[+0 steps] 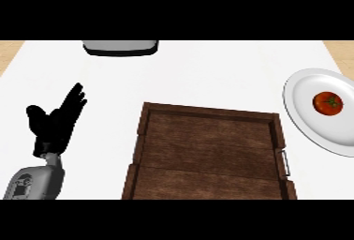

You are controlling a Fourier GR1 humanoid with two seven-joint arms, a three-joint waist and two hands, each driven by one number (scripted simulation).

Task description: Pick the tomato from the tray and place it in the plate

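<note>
Tomato (328, 103) sits on the white plate (301, 99), three o'clock from the wooden tray (207, 154); left hand (52, 125), released, rests at nine o'clock.

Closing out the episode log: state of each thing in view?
Tomato: lying in the plate, stem side up.
Plate: on counter right of tray, holding the tomato.
Wooden tray: on counter, no tomato in it.
Left hand: open, resting at left, holding nothing.
Right hand: not in view.

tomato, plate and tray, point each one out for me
tomato (328, 103), head view, middle of its red skin
plate (301, 98), head view, bare white left side
tray (207, 154), head view, bare wooden floor
</note>
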